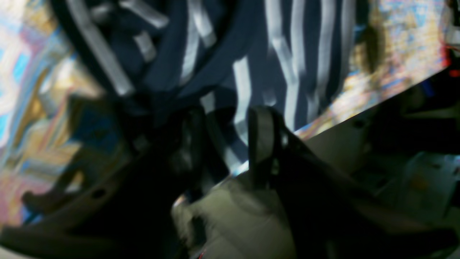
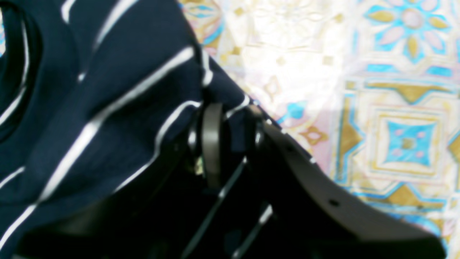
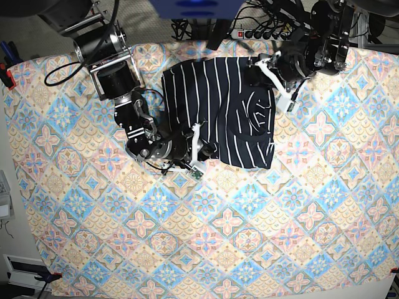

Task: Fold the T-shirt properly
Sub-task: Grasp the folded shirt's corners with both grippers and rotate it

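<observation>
- Presently: T-shirt (image 3: 218,109) lies partly folded at the tabletop's (image 3: 262,249) far middle.
- Right gripper (image 2: 230,126) pinches the shirt's near-left corner.
- Left gripper (image 1: 224,144) straddles the far-right edge; grip uncertain.
- Advice: confirm both holds, lift together, keep the hem taut.
- Left wrist view blurred; collar bunched.

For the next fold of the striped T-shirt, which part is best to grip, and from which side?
Probably the T-shirt is best gripped at its outer edges, coming in low from each side over the tablecloth. The right gripper already pinches a hem edge this way; the left gripper is at the opposite edge.
</observation>
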Controlling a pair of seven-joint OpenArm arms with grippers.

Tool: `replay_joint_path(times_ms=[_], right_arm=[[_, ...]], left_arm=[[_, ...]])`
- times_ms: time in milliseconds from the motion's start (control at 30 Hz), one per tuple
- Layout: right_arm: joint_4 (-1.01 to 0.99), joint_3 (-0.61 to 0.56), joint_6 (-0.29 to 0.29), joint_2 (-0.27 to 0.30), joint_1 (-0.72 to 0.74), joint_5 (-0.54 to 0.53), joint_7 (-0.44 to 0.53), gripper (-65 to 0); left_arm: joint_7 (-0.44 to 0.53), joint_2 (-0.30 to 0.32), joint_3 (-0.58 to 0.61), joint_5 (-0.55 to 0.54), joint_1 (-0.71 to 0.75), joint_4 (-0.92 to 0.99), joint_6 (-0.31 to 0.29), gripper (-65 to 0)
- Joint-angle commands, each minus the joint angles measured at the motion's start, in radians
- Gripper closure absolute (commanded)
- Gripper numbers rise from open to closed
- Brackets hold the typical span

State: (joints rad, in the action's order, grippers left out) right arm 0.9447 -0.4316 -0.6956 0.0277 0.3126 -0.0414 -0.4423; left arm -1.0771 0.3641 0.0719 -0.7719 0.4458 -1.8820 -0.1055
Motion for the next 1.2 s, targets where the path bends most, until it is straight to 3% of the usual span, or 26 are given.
replay_joint_path(times_ms=[0,233,367,700,967,1067,1167], right_arm=[[0.004,0.003,-0.003,0.001,0.026,-0.012,0.015,-10.6],[-0.002,0.001,-0.003,0.047,0.023,-0.01,0.007,-10.6],[0.029,0.003,-0.003,0.085,-0.008,-0.01,-0.054,-10.6],[0.231,0.009,-0.003,0.157,-0.056,-0.016,-0.059,-10.6],[0.23,0.096,-0.003,0.134,-0.037,-0.013,-0.053,-10.6],[0.152,0.098,-0.003,0.094,0.009,-0.013,-0.053,-10.6],[0.066,0.096,-0.003,0.09,0.041,-0.012,-0.053,-10.6]], left_arm=[[-0.005,0.005,-0.004,0.012,-0.011,-0.014,-0.006,-18.2],[-0.01,-0.001,-0.002,0.21,-0.055,-0.008,-0.006,-18.3],[-0.013,-0.024,-0.002,0.312,-0.114,0.043,-0.006,-18.4],[-0.013,-0.02,-0.01,0.28,-0.147,0.078,-0.007,-18.1],[-0.071,-0.021,-0.002,0.277,-0.058,-0.089,-0.01,-18.4],[-0.071,-0.023,-0.001,0.277,-0.025,-0.089,-0.012,-18.4],[-0.073,-0.02,0.055,0.286,-0.023,-0.084,-0.012,-18.4]])
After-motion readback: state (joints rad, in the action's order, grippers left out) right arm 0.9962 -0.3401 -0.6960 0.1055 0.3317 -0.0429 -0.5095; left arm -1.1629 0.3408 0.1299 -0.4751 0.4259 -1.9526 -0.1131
